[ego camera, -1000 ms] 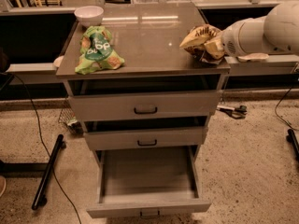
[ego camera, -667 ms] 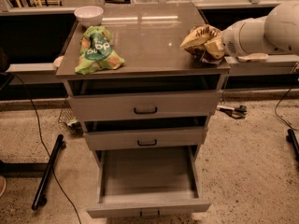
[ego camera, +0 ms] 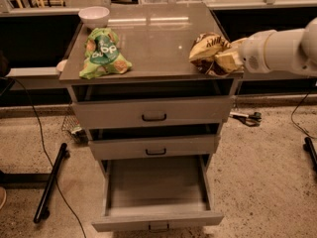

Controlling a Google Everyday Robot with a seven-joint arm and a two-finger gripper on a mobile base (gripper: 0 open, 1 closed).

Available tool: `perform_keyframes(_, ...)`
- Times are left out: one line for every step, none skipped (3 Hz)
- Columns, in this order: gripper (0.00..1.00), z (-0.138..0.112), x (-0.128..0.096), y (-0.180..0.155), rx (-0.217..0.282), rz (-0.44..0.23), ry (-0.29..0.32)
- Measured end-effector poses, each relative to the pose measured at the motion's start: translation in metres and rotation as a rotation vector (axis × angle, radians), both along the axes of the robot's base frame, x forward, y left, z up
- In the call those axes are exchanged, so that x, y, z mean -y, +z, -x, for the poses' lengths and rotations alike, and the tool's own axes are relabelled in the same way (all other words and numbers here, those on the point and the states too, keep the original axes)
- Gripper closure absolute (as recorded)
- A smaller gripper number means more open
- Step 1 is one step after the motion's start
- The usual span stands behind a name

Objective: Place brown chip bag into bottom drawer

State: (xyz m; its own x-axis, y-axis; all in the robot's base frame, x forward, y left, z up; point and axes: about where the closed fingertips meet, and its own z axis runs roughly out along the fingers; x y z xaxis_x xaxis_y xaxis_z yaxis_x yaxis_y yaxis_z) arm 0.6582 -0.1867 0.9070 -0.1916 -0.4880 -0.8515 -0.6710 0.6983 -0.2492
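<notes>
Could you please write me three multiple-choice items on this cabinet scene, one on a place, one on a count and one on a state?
1. Where is the brown chip bag?
A. on the floor
B. just above the cabinet top, at its right edge
C. under the cabinet

2. How many drawers does the cabinet have?
A. one
B. two
C. three

3. In what state is the bottom drawer?
A. pulled open
B. pushed shut
C. taken out and lying on the floor

Answers:
1 B: the bag is held in the gripper, just above the top.
2 C: three grey drawer fronts are stacked below the top.
3 A: its inside shows, and its front stands well forward of the two above.
</notes>
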Motion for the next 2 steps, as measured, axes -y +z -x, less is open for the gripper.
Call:
perform_keyframes(1.00, 0.060, -0.021, 0.017, 0.027, -0.109, 0.141)
perform_keyframes(1.00, 0.141, -0.006, 0.035, 0.066, -0.148, 0.247)
